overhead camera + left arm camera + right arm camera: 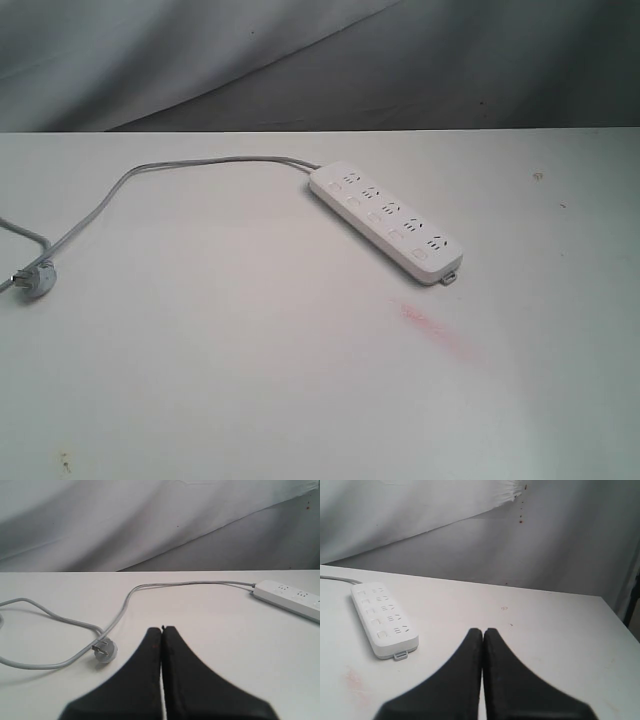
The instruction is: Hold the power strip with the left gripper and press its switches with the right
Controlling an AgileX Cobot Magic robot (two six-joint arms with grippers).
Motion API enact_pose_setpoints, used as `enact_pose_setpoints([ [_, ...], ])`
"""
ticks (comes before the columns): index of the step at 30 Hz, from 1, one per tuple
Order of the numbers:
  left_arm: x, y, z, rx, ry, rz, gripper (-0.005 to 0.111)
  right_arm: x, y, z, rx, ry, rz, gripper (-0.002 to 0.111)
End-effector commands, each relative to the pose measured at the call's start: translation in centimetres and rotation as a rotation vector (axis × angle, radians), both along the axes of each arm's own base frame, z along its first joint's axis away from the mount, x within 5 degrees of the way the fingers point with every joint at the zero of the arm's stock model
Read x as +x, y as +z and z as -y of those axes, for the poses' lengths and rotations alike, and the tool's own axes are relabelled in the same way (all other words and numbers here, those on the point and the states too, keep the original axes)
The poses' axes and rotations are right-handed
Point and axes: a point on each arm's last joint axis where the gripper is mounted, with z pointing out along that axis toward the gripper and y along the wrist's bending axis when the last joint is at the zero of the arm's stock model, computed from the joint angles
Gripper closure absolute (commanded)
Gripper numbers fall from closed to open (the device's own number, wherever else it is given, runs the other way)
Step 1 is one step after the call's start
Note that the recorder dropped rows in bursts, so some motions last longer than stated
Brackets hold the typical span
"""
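Observation:
The white power strip (385, 220) lies flat and slantwise on the white table, its small tab (452, 275) at the near end and its grey cord (200, 163) leaving the far end. Neither arm shows in the exterior view. In the left wrist view my left gripper (162, 629) is shut and empty, well short of the power strip (290, 597) at the far side. In the right wrist view my right gripper (483, 630) is shut and empty, with the power strip (382, 617) off to one side and apart from it.
The cord runs left across the table (250, 380) to a grey plug (35, 278), also seen as the plug (104, 650) near the left fingers. A pink stain (430, 325) marks the table near the strip's tab. A grey cloth backdrop (320, 60) hangs behind.

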Motion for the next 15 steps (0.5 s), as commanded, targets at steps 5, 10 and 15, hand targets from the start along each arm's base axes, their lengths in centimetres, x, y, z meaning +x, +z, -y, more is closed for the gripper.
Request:
enact_pose_setpoints([
  [5, 0.0, -0.05, 0.0, -0.01, 0.003, 0.009, 0.107, 0.01, -0.04, 0.22, 0.004, -0.04, 0.006, 0.108],
  [10, 0.0, -0.05, 0.0, -0.01, 0.003, 0.009, 0.107, 0.01, -0.04, 0.22, 0.004, -0.04, 0.006, 0.108],
  [15, 0.0, -0.05, 0.0, -0.01, 0.003, 0.009, 0.107, 0.01, -0.04, 0.21, 0.004, -0.039, 0.006, 0.108],
])
